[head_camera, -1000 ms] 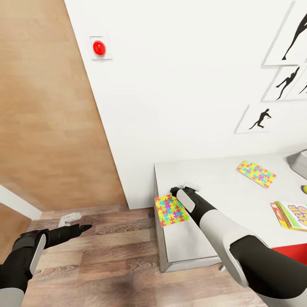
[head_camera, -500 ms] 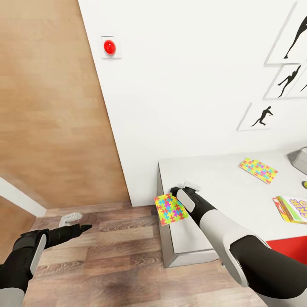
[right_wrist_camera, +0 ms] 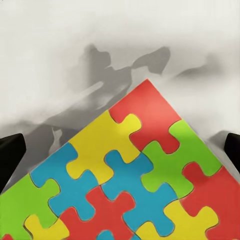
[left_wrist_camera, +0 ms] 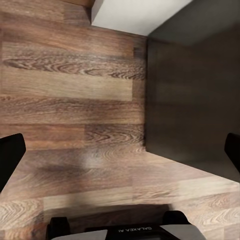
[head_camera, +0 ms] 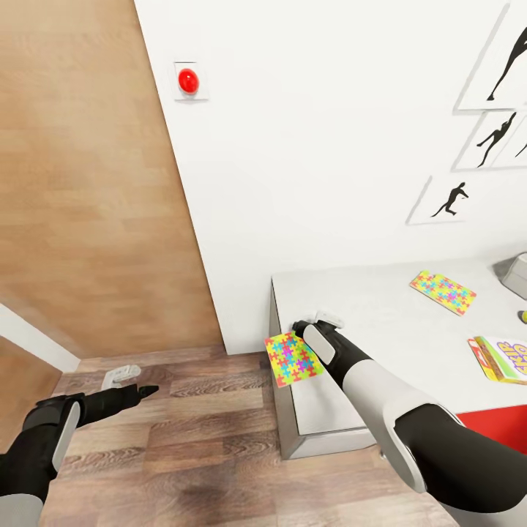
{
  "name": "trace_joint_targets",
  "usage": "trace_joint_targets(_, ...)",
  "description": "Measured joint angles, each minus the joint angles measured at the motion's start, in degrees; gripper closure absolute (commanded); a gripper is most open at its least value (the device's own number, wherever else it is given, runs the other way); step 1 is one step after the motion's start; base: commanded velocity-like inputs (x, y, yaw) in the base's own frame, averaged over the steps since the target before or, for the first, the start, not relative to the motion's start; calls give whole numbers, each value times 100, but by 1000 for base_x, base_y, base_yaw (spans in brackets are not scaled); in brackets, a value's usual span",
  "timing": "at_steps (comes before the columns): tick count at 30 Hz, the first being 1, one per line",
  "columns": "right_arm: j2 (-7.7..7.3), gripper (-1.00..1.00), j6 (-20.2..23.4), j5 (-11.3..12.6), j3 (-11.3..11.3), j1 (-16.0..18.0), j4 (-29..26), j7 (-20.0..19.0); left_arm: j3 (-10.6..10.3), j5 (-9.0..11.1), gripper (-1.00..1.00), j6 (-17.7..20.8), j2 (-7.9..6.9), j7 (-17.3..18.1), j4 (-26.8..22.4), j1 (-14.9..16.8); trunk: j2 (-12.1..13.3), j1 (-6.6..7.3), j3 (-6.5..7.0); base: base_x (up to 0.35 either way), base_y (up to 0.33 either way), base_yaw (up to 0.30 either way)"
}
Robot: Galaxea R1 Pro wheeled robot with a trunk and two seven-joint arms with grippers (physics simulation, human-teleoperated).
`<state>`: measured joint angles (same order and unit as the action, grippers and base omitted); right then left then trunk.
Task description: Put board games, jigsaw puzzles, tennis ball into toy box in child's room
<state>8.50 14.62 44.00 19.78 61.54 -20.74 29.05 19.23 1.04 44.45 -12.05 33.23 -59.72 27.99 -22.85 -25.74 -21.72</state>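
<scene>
One jigsaw puzzle (head_camera: 293,359) lies at the table's (head_camera: 380,322) near left corner, jutting a little past the edge. My right gripper (head_camera: 313,322) is right over it; in the right wrist view its fingers stand wide apart, open, on either side of the puzzle (right_wrist_camera: 135,175). The second jigsaw puzzle (head_camera: 442,291) lies flat further along the table. At the right edge of the head view are a corner of the toy box (head_camera: 516,274), the tennis ball (head_camera: 523,316) and the Skip-Bo board game (head_camera: 503,359). My left gripper (head_camera: 146,391) hangs open over the wood floor (left_wrist_camera: 75,100).
A white wall with a red button (head_camera: 189,80) and black silhouette pictures (head_camera: 454,201) rises behind the table. A wooden door panel (head_camera: 88,183) stands to the left. A small white fitting (head_camera: 121,375) sits on my left gripper. A red surface (head_camera: 490,428) shows below the table's near edge.
The whole view shifted between one second and half a second ago, so the camera moved; the puzzle stayed at my right gripper and now overhangs the table's edge more. Nothing differs since.
</scene>
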Motion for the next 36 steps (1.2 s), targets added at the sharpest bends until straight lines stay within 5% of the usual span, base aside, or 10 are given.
trace_joint_targets(17, -7, -100, -25, 46, -20, -1, -2, -7, 0, -2, -100, 0, 26, 0, -3, 1, 0, 0, 4, 0, 0, -1)
trace_joint_targets(36, -1, -100, -29, 80, -39, -5, 17, 7, 0, -5, -100, 1, 26, -1, -3, 1, 3, -1, 154, 0, 0, -65)
